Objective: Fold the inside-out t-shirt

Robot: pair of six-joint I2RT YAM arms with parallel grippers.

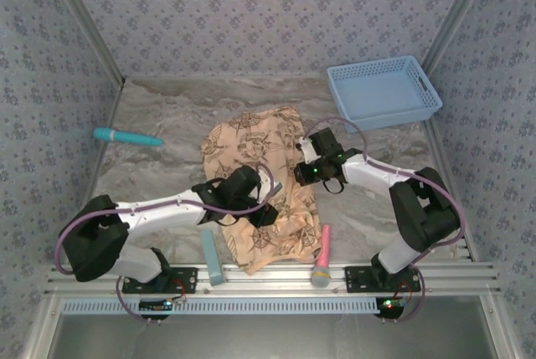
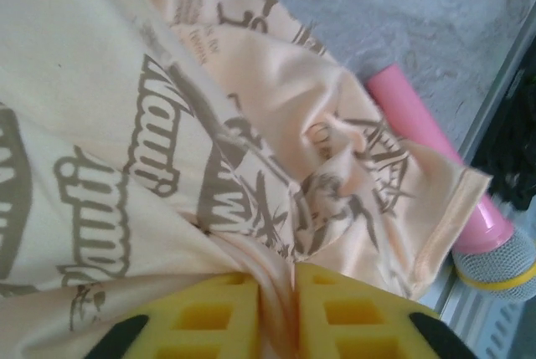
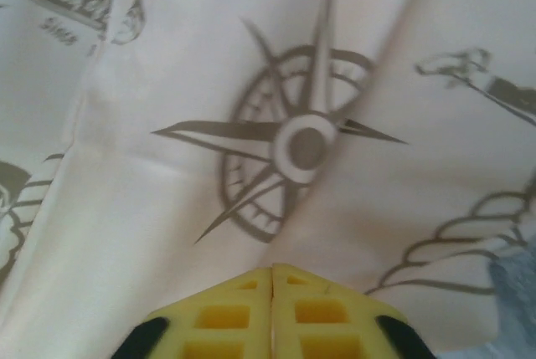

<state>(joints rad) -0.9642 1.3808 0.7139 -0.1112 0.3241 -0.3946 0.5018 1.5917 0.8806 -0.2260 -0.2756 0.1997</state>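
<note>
The inside-out t-shirt (image 1: 251,146), peach-tan with faded brown print, lies crumpled lengthwise in the middle of the table. My left gripper (image 1: 266,212) sits over its near part; in the left wrist view the yellow fingers (image 2: 218,317) are slightly open around a bunched fold of the t-shirt (image 2: 276,108). At the cloth's right edge, the right gripper (image 1: 298,165) has its jaws pressed together. In the right wrist view its tips (image 3: 273,271) meet at a raised crease of the t-shirt (image 3: 167,208) beside a compass print.
A blue basket (image 1: 383,91) stands at the back right. A teal tool (image 1: 126,136) lies at the left. A pink-handled microphone (image 1: 322,254) and a light blue block (image 1: 212,256) lie near the front rail, either side of the shirt's hem.
</note>
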